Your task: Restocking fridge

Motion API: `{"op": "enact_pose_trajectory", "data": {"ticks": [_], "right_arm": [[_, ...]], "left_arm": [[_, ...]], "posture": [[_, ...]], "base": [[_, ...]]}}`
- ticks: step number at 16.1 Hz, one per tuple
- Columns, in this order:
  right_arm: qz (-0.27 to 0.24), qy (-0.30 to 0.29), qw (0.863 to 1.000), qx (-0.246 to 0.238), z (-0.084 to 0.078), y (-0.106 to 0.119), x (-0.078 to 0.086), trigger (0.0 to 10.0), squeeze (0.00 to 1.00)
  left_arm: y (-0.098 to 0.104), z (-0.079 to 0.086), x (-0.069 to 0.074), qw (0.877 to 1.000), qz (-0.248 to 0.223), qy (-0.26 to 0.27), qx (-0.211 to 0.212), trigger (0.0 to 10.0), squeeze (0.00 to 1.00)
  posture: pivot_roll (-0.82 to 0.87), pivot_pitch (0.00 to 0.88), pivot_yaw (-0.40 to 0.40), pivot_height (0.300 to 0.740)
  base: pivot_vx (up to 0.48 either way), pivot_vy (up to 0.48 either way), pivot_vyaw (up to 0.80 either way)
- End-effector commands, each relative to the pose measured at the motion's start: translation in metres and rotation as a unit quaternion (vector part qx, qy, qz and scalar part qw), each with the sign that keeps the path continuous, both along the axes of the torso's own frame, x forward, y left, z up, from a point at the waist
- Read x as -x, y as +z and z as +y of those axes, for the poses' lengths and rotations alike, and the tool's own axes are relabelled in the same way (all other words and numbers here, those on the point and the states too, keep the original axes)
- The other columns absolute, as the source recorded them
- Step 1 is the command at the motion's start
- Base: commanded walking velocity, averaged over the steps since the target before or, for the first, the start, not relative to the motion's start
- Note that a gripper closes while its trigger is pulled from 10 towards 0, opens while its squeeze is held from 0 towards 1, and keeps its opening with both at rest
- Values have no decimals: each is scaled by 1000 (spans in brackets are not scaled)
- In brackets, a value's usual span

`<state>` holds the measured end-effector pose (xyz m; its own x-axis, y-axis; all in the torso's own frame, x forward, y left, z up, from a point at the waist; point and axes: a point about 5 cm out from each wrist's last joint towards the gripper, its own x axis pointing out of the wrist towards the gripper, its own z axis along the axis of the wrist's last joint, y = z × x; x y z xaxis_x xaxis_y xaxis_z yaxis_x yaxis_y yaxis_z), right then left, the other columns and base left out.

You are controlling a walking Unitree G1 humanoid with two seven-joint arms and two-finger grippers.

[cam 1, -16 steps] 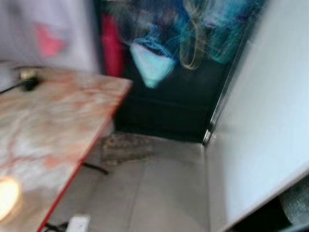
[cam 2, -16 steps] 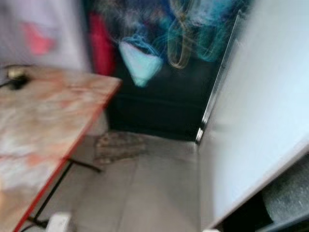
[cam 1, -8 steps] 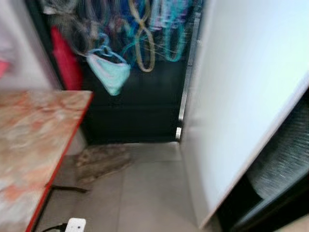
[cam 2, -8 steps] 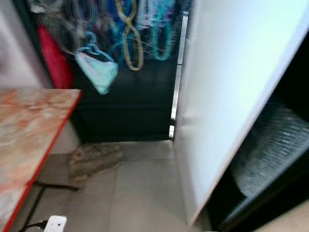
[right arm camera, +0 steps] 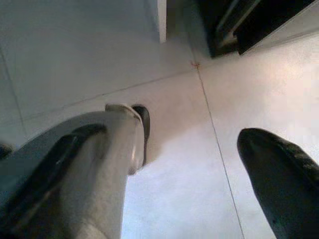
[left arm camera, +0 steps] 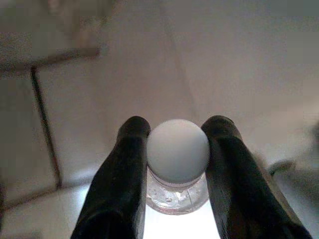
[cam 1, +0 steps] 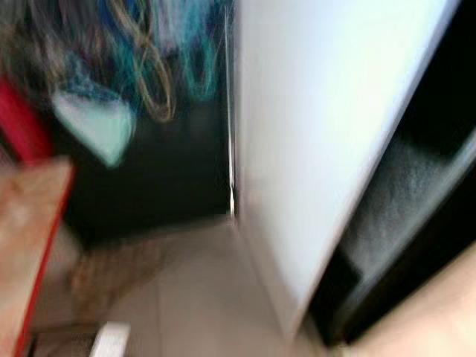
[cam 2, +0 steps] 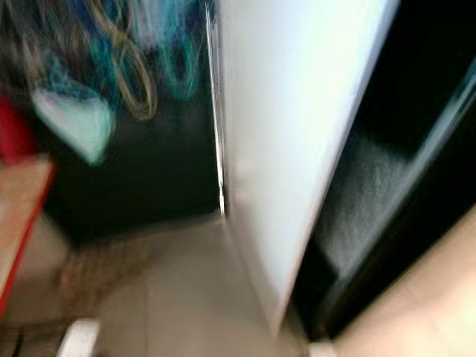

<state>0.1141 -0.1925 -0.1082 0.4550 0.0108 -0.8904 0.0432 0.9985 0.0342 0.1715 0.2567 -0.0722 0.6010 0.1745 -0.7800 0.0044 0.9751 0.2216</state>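
A tall white panel stands on the floor, its broad face seen in the blurred head views. To its right lies the dark fridge interior (cam 1: 416, 193) with a grey shelf. In the left wrist view my left gripper (left arm camera: 177, 125) is shut on a clear bottle with a round white cap (left arm camera: 178, 152), held over the tiled floor. My right gripper (right arm camera: 194, 134) hangs open above the floor near the panel's lower corner, with nothing between its fingers.
A marble-look table with a red edge (cam 1: 30, 223) sits at the far left. Hangers and a pale bag (cam 1: 97, 126) hang against a dark wall behind. A small rug (cam 1: 111, 275) lies on the floor.
The camera has swung to the right: the table has slid toward the left edge, and the white panel and dark interior take up more of the picture.
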Motion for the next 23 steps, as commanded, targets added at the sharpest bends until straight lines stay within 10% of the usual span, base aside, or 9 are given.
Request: {"op": "enact_pose_trajectory", "data": {"ticks": [1,23], "right_arm": [[14,-1,1000,-3,5,-3,7,10000,0],[5,-25,1000,14,-5,0,1,10000,0]], "left_arm": [[-4,8,14,1000,23,2,-11,10000,0],[-6,-10,5,1000,23,-13,-1,10000,0]], "posture": [[38,0,33,740],[28,0,37,740]], "base": [[0,0,-788],[0,0,-788]]}}
